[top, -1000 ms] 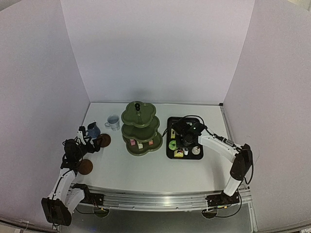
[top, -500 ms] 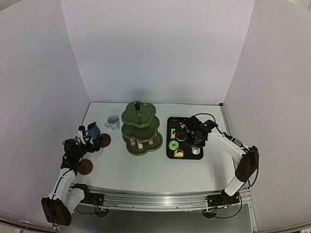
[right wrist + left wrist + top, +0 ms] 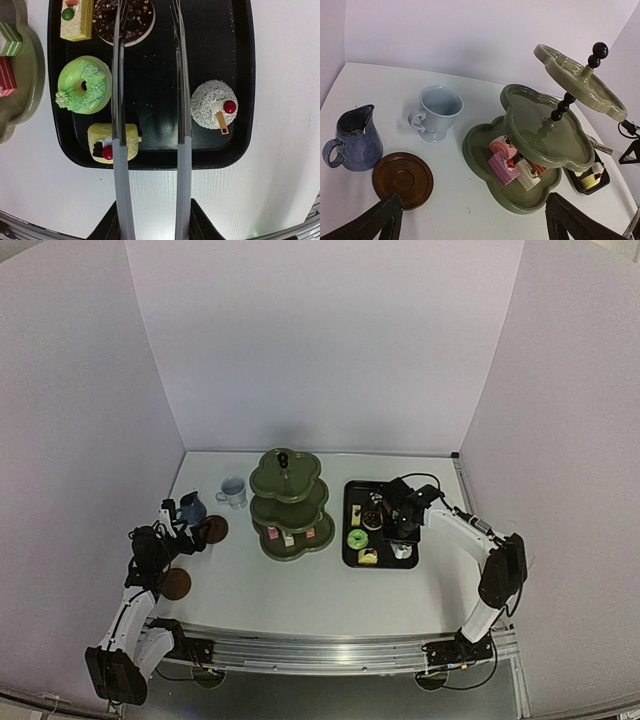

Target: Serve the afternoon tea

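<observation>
- Right gripper [image 3: 152,215] is clamped on the metal tongs [image 3: 119,165]. Their arms stand apart with nothing between that I can see, tips off-frame over the chocolate cake [image 3: 125,15]. Squeeze off-centre and I reckon it flips onto the black tray [image 3: 240,75].
- Green donut [image 3: 82,85] and yellow roll [image 3: 100,141] sit at 9 o'clock of the tongs, white cake [image 3: 214,104] at 3, so a sloppy swing clips them.
- Stand [image 3: 290,505] is at 9 o'clock of the tray; a low carry could catch a scalloped rim.
- Left gripper [image 3: 473,200] gapes wide, empty, saucer [image 3: 402,177] and dark blue jug [image 3: 352,137] at its 10 o'clock, pale mug [image 3: 437,112] at 11. Careless reach, mug tips.
</observation>
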`<state>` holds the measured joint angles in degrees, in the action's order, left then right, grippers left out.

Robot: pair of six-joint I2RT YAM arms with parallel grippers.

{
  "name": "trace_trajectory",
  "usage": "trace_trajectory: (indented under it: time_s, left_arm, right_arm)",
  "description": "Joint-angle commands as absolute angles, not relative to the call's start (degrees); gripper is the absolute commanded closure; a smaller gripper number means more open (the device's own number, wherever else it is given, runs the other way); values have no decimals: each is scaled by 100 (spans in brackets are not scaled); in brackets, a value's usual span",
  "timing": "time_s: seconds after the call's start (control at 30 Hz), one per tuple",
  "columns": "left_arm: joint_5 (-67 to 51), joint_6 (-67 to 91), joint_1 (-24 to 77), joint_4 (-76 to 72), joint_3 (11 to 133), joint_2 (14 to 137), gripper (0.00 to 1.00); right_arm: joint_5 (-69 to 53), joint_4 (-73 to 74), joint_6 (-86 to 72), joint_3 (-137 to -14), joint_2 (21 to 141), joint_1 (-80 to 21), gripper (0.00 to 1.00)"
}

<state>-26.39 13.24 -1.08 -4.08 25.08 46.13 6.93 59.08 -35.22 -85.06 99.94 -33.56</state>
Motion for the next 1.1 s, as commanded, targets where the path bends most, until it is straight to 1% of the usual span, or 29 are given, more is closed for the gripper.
trace_trajectory:
  time_s: [0.0, 0.5, 0.73, 0.83, 1.07]
  left_arm:
    - [-2698, 1195, -132, -501, 2570, 4528, 0]
    - [-2698, 1116, -132, -506, 2513, 4541, 0]
    - [-2694, 1117, -132, -523, 2500, 4552, 0]
    - [-2675, 1092, -131, -445, 2517, 4516, 0]
    - [-2648, 1098, -132, -485, 2466, 4522, 0]
  right_arm:
    - [486, 5785, -3391, -8584, 10114, -3316, 63]
    - [282, 5909, -3380, -8678, 9873, -3289, 63]
    - [205, 5911, -3283, -8857, 10409, -3289, 64]
    - [150, 5910, -3283, -8927, 10491, -3289, 67]
    - [166, 5985, -3230, -8808, 10213, -3296, 83]
